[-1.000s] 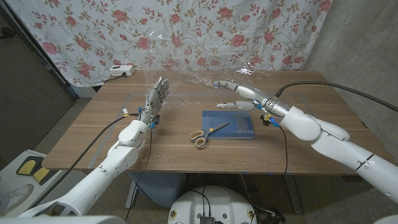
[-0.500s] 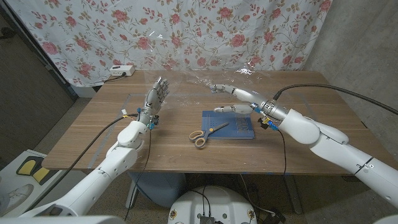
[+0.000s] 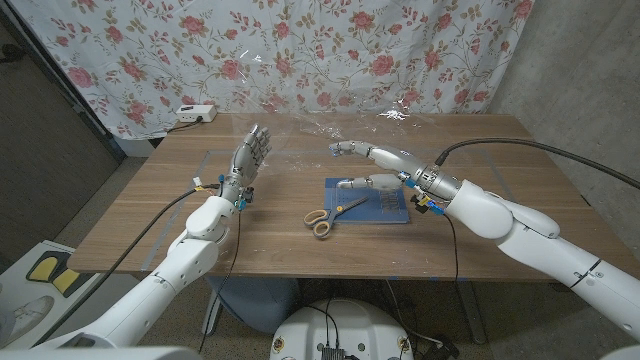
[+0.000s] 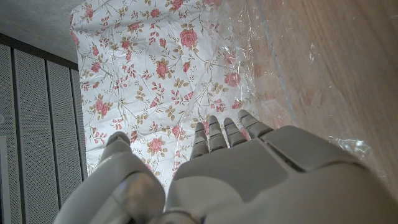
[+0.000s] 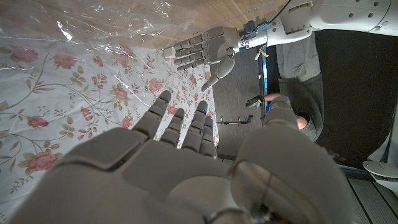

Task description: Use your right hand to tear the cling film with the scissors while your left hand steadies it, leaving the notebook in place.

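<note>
My right hand has slid left over the notebook toward the scissors at centre frame, fingers spread, holding nothing. Left hand stays raised, fingers spread, beside the film stretched across upper centre; bench below.

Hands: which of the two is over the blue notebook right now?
The right hand: its fingers reach over the blue notebook beside the tan-handled scissors. The left hand stands upright, off to the side.

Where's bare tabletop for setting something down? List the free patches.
Free: the near strip in front of the scissors, and the right end beyond the notebook. Crowded: the middle, with the right hand over the notebook; cling film spans the back.
</note>
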